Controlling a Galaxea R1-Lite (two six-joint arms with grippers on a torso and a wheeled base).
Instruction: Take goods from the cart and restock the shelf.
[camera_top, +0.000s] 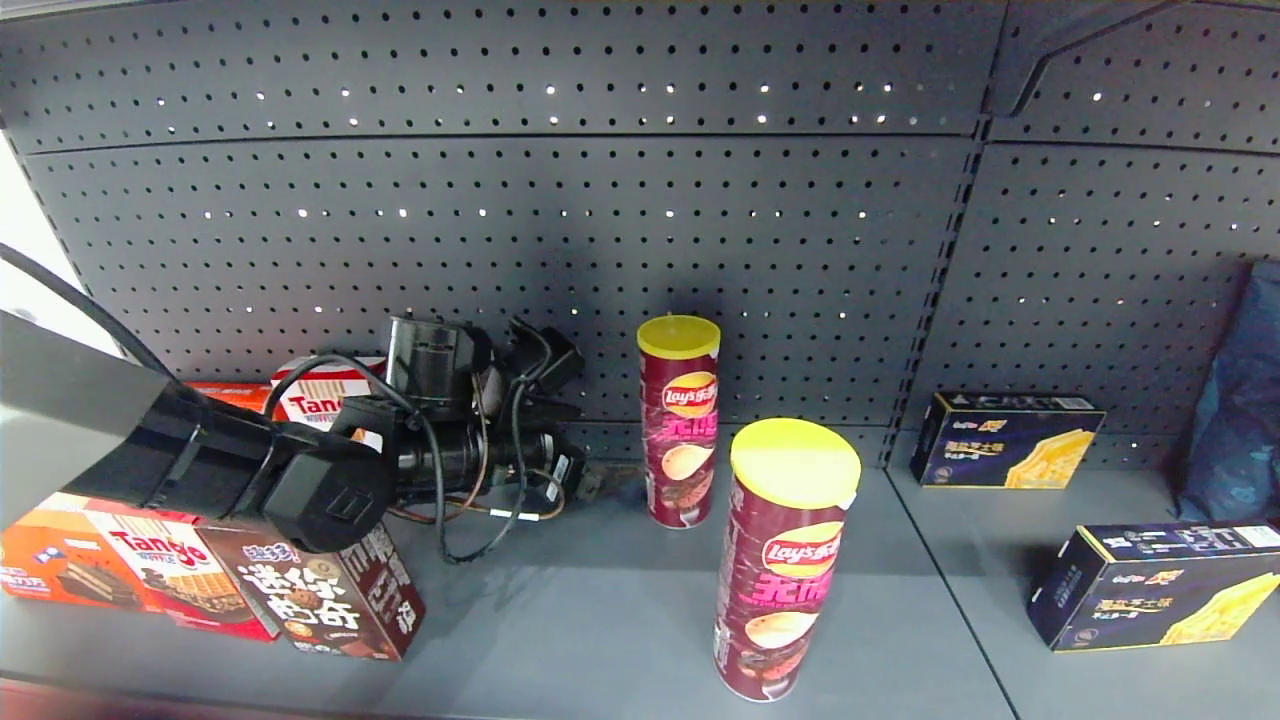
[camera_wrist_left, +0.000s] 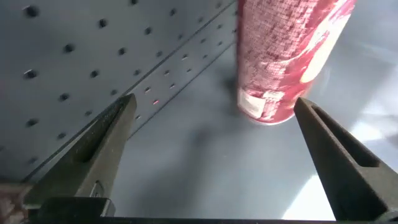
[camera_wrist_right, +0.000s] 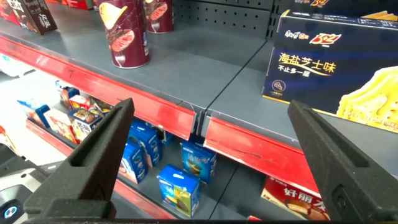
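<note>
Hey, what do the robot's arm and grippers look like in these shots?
The left arm is black and blocky, with black cables and thin orange wires looping round its wrist. The left gripper and right gripper each have two dark grey, wedge-shaped fingers tapering to points.

Bare shelf floor (camera_top: 570, 620) lies open between the brown box (camera_top: 340, 600) on the near left and the near can (camera_top: 785, 570), while the far can (camera_top: 678, 420) stands close to the pegboard (camera_top: 600, 230), seemingly leaving little room behind it.
</note>
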